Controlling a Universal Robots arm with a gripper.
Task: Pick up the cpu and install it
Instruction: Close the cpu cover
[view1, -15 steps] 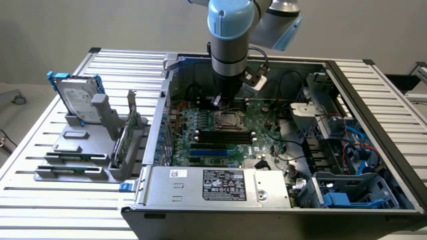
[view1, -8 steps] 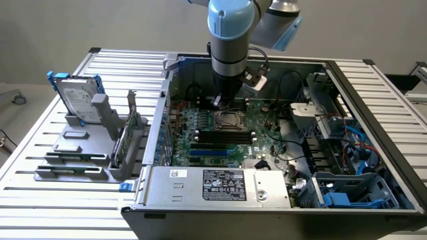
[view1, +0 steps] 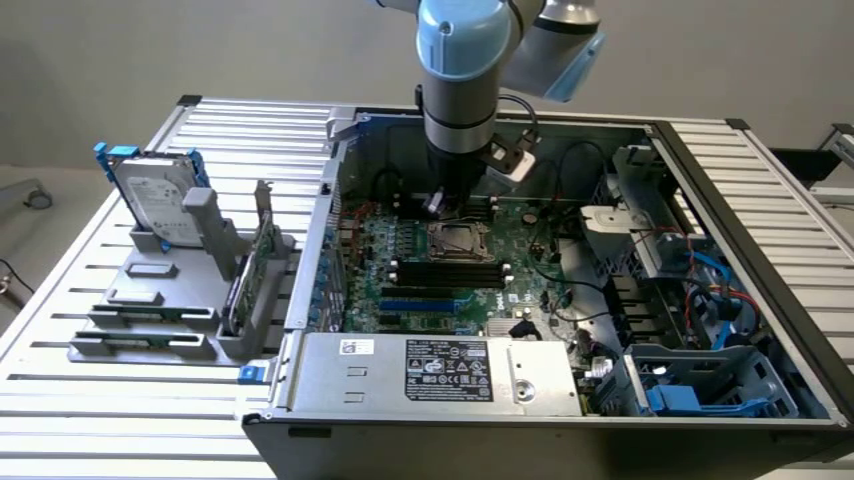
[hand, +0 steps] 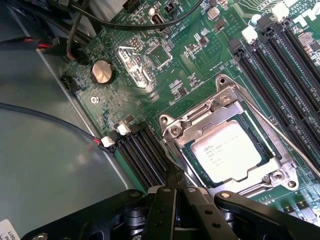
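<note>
Resting flat in the metal-framed socket (hand: 176, 131), the shiny square cpu (hand: 227, 152) lies beside the closed, empty gripper (hand: 176, 176).

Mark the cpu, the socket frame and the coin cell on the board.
cpu (hand: 227, 152): wrist view, middle of its silver top.
socket frame (hand: 176, 131): wrist view, corner at a screw.
coin cell (hand: 102, 71): wrist view, middle of its face.

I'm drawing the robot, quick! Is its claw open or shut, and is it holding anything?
Claw: shut, holding nothing; the small shiny silver square cpu lies in the dark metal-framed socket.
</note>
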